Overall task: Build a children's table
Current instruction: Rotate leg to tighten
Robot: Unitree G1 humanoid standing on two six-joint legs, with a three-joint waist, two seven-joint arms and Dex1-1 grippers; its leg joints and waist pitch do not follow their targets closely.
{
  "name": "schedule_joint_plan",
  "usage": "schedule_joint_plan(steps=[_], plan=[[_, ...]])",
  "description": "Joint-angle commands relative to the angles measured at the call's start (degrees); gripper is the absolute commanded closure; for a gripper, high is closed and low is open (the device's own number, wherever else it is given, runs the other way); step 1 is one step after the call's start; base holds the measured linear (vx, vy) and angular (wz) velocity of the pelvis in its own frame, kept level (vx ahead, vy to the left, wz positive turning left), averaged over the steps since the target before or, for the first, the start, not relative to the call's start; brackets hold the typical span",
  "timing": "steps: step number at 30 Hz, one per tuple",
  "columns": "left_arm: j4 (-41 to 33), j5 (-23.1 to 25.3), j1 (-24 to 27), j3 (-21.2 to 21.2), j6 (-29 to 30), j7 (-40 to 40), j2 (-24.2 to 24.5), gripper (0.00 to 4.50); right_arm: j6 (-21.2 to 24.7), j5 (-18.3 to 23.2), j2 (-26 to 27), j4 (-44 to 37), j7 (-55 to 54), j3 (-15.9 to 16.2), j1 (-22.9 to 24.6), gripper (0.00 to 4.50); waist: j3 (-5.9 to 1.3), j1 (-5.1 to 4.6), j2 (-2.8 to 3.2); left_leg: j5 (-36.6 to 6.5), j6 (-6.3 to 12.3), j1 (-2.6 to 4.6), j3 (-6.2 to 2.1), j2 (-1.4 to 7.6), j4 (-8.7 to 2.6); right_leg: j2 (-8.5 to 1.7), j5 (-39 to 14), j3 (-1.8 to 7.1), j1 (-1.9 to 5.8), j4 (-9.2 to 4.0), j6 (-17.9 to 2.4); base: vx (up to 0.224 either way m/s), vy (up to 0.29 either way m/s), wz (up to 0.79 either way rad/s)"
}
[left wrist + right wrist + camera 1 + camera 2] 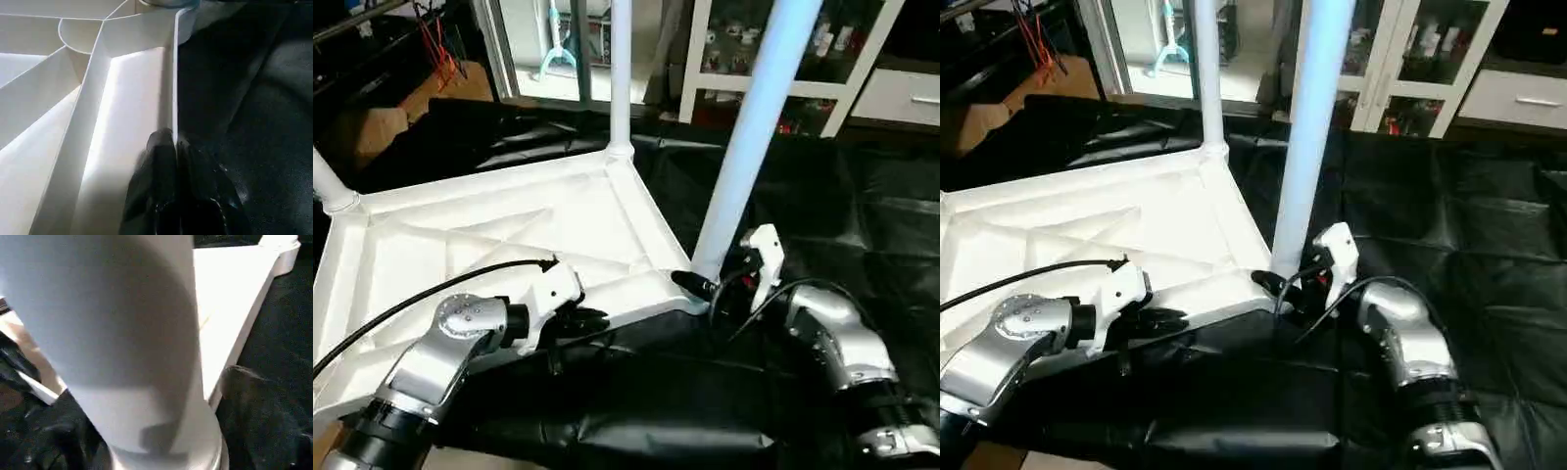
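Tabletop (480, 245) lies underside up, near leg (744, 147) standing in its corner socket — leg-fitting step, right gripper (729, 284) closing around its base. Left gripper (173, 161) clenched on the tabletop's near rim; next likely calls for checking seating — then the remaining leg

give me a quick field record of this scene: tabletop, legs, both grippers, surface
tabletop: white tabletop lying upside down, ribbed underside facing up
legs fitted: near leg, far leg and left leg standing in corner sockets
left gripper: left gripper shut on the tabletop's near edge wall
right gripper: right gripper at the base of the near leg, one finger each side of it; grip cannot be told
surface: black sheet under the tabletop
background: white glass-door cabinet
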Motion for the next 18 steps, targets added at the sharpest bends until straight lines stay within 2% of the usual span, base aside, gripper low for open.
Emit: schedule_joint_plan(steps=[1, 2, 4, 5, 6, 8, 10, 13, 15, 16, 17, 18], plan=[[3.68, 0.92, 1.80, 0.42, 2.76, 2.87, -0.73, 4.50, 1.71, -1.25, 1.48, 1.09, -5.74, -1.58, 1.12, 1.00, -1.74, 0.07, -0.20, -8.50, 3.38, 0.73, -0.33, 2.15, -3.84, -3.33, 2.18, 1.59, 1.10, -4.12, -16.38, 0.000, 0.000, 0.00], [3.53, 0.90, 1.53, 0.41, 3.61, 3.99, -1.64, 4.50, 2.28, -1.67, 2.90, 0.95, -8.28, -1.65, 1.34, 1.00, -1.59, 0.02, -0.01, -9.07, 2.65, 0.76, -0.37, 2.16, -4.03, -3.30, 1.19, 1.61, 0.98, -4.22, -16.22, 0.000, 0.000, 0.00], [2.80, 0.73, 0.88, -0.11, 5.50, 6.52, -4.50, 4.50, 4.66, -2.25, 7.05, 1.15, -15.54, -2.22, 1.61, 1.13, -1.63, 0.06, -0.08, -9.52, 1.68, 0.93, -0.40, 2.17, -4.14, -3.31, 0.07, 1.65, 0.85, -4.27, -15.93, 0.000, 0.000, 0.00], [2.74, 0.69, 0.84, -0.16, 5.65, 6.68, -4.72, 4.50, 4.77, -2.31, 7.29, 1.21, -16.08, -2.22, 1.61, 1.31, -1.63, 0.10, 0.14, -10.05, 1.10, 1.03, -0.36, 2.12, -4.17, -3.33, -0.79, 1.72, 0.75, -4.36, -15.65, 0.000, 0.000, 0.00], [2.44, 0.64, 0.57, -0.51, 6.71, 7.71, -5.95, 4.50, 5.66, -2.17, 8.75, 1.70, -18.89, -2.68, 1.45, 1.45, -1.56, 0.13, 0.10, -10.52, 0.70, 1.07, -0.38, 2.20, -4.25, -3.30, -1.31, 1.78, 0.71, -4.43, -15.30, 0.000, 0.000, 0.00], [2.29, 0.77, 0.29, -0.83, 7.65, 8.78, -7.03, 4.50, 6.36, -2.00, 9.97, 2.24, -21.53, -3.33, 1.21, 1.49, -1.49, 0.14, 0.19, -11.64, 0.12, 1.05, -0.39, 2.07, -4.37, -3.27, -2.79, 1.80, 0.65, -4.61, -14.65, 0.000, 0.000, 0.00], [2.37, 1.61, -0.73, -1.41, 11.20, 13.10, -10.78, 4.50, 7.82, -2.28, 13.00, 4.61, -30.52, -5.69, 0.16, 1.67, -1.37, -0.04, 0.21, -12.54, -0.65, 1.13, -0.38, 2.19, -4.55, -3.30, -4.00, 1.92, 0.44, -4.75, -14.14, 0.000, 0.000, 0.00], [5.59, 2.98, -3.83, -0.24, 15.76, 23.63, -19.98, 4.50, 7.46, -0.90, 18.08, 9.48, -44.93, -11.57, -1.68, 1.69, -1.16, -0.01, 0.20, -14.91, -2.14, 1.57, -0.23, 2.11, -4.67, -3.45, -8.27, 2.10, 0.02, -5.25, -13.32, 0.000, 0.000, 0.00], [7.79, 2.61, -5.84, 0.96, 16.53, 28.61, -25.87, 4.50, 6.44, -1.02, 20.33, 10.60, -49.10, -12.62, -2.04, 1.70, -0.74, 0.31, 0.02, -18.76, -3.01, 2.10, -0.17, 2.08, -4.77, -3.49, -14.00, 2.21, -0.63, -6.01, -11.91, 0.000, 0.000, 0.00], [8.27, 2.39, -6.34, 1.17, 16.65, 29.54, -27.35, 4.50, 6.22, -1.11, 20.89, 10.71, -49.67, -12.59, -2.08, 1.70, -1.06, 0.72, -0.05, -19.92, -3.46, 2.48, -0.31, 2.04, -4.67, -3.56, -15.92, 2.25, -0.63, -6.21, -10.47, 0.000, 0.000, 0.00], [8.26, 2.38, -6.76, 0.08, 16.27, 28.96, -28.37, 4.50, 5.79, -1.68, 21.38, 10.54, -49.13, -11.81, -2.13, 1.70, -1.35, 0.90, -0.51, -18.27, -3.01, 1.79, -0.41, 1.94, -4.78, -3.44, -13.97, 2.26, -0.12, -6.08, -9.09, 0.000, 0.000, 0.00], [7.75, 2.39, -6.85, -1.68, 15.40, 27.14, -28.68, 4.50, 4.70, -1.93, 21.87, 10.17, -47.52, -11.02, -2.27, 1.71, -1.51, 1.09, -0.51, -15.82, -2.48, 1.26, -0.50, 1.88, -4.83, -3.39, -10.30, 2.18, 0.21, -5.80, -8.27, 0.000, 0.000, 0.00]])
